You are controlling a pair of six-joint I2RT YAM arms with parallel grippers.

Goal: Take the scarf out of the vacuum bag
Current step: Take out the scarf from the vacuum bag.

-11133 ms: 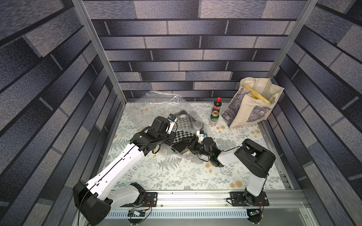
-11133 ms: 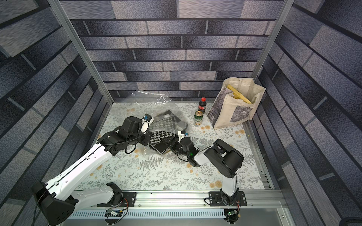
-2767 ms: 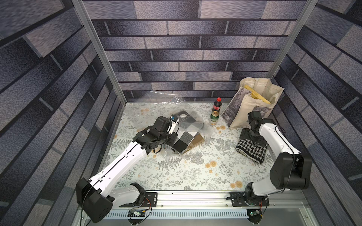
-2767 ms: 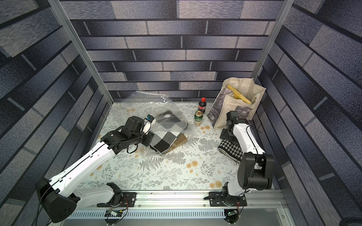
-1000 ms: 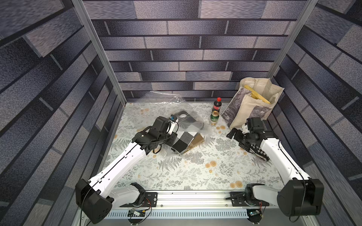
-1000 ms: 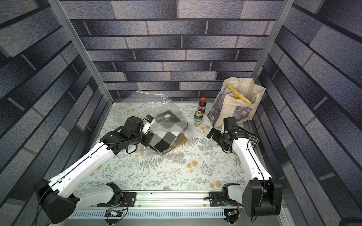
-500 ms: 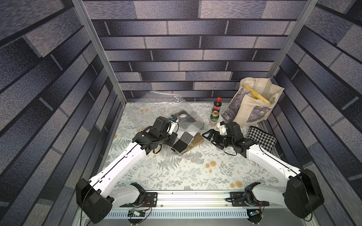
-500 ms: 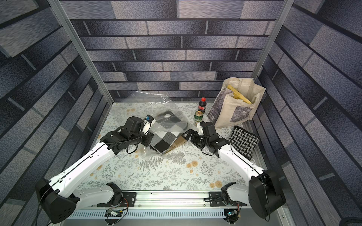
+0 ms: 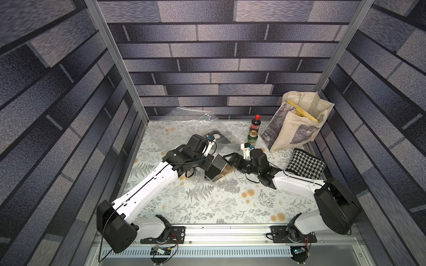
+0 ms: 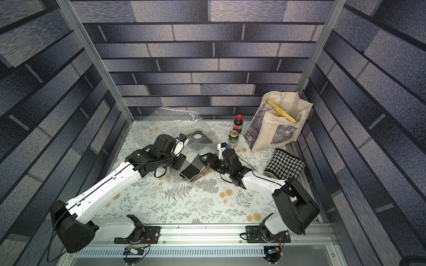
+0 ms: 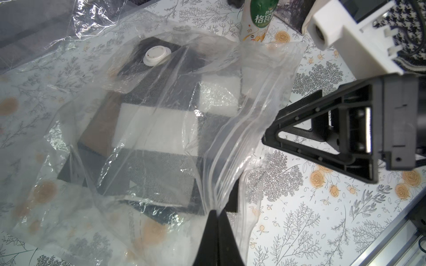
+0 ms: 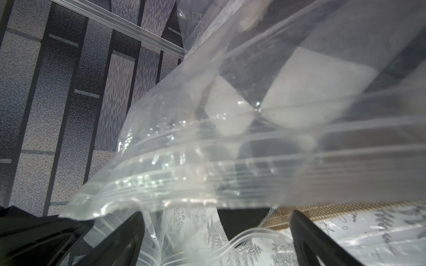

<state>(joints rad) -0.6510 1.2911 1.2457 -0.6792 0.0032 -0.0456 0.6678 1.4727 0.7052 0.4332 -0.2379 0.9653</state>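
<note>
vacuum bag (image 11: 260,76): glossy crinkled clear plastic (valve cap (image 11: 155,55) smooth white plastic) | scarf (image 11: 152,170): matt cloth, probably woven

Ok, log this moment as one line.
left tool: shut on vacuum bag lip | right tool: open, at bag mouth | checked scarf: inside bag | houndstooth scarf: on table, outside

Green can (image 11: 259,21): white Chinese characters "格瓦…" on label; smaller print above unreadable.
</note>
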